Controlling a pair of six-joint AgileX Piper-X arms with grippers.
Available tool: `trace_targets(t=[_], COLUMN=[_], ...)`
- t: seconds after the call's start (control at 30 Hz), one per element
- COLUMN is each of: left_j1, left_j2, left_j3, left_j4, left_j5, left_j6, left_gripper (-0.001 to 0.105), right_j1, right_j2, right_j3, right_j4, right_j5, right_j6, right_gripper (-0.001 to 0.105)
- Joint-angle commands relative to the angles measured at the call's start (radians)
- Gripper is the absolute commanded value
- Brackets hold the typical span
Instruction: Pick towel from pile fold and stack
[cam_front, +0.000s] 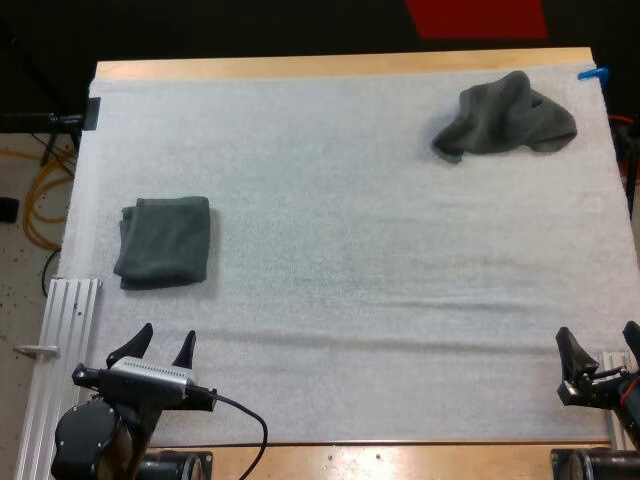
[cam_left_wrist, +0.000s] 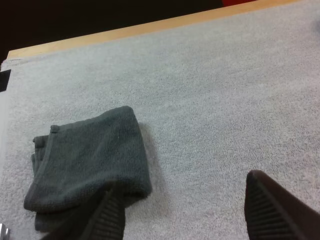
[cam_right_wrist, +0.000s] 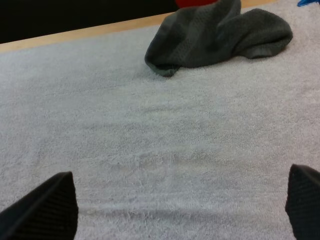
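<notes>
A crumpled dark grey-green towel (cam_front: 505, 117) lies at the mat's far right; the right wrist view has this crumpled towel (cam_right_wrist: 220, 35) well ahead of its fingers. A folded towel (cam_front: 164, 241) rests flat at the mat's left side, and in the left wrist view the folded towel (cam_left_wrist: 87, 162) lies just ahead of my left gripper (cam_left_wrist: 182, 212). My left gripper (cam_front: 158, 348) is open near the front edge, short of the folded towel. My right gripper (cam_front: 598, 345) stands open at the front right, nothing between its fingers (cam_right_wrist: 47, 205).
A white mat (cam_front: 340, 260) covers most of the wooden table (cam_front: 330, 64). A metal rail (cam_front: 62, 330) runs along the front left beside my left arm. Wide bare mat lies between the two towels.
</notes>
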Motion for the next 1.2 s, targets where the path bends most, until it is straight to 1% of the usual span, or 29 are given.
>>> trace_targets(t=[0.0,0.43,0.53,0.7,0.8,0.93,0.97,1.0,1.07,1.17], left_j1=[0.002,0.002,0.002,0.002,0.002,0.002,0.002,0.002,0.002,0.002], left_j2=[-0.137,-0.135,-0.120,-0.055,0.014,0.120,0.151,0.165,0.215,0.271], left_j3=[-0.006,-0.013,-0.055,-0.170,-0.243,-0.328,-0.354,-0.369,-0.406,-0.434], left_j4=[0.001,0.008,0.019,0.001,0.001,0.001,0.001,0.001,0.005,0.009], left_j5=[0.008,0.008,0.008,0.014,0.084,0.219,0.260,0.280,0.366,0.495], left_j6=[-0.009,-0.010,-0.010,-0.010,-0.010,-0.010,-0.010,-0.010,-0.010,-0.010], left_gripper=[0.051,0.051,0.051,0.051,0.051,0.051,0.051,0.051,0.051,0.051], right_j1=[0.002,0.002,0.002,0.002,0.002,0.002,0.002,0.002,0.002,0.002], right_j2=[-0.042,-0.040,-0.028,0.057,0.135,0.241,0.272,0.286,0.343,0.409], right_j3=[-0.003,-0.008,-0.033,-0.110,-0.169,-0.253,-0.279,-0.290,-0.335,-0.384], right_j4=[0.002,0.005,0.005,0.005,0.005,0.005,0.005,0.005,0.005,0.005], right_j5=[0.001,0.001,0.001,0.011,-0.018,-0.101,-0.136,-0.155,-0.239,-0.339], right_j6=[-0.002,-0.002,-0.002,-0.015,-0.043,-0.050,-0.054,-0.056,-0.060,-0.061], right_gripper=[0.082,0.082,0.082,0.082,0.082,0.082,0.082,0.082,0.082,0.082])
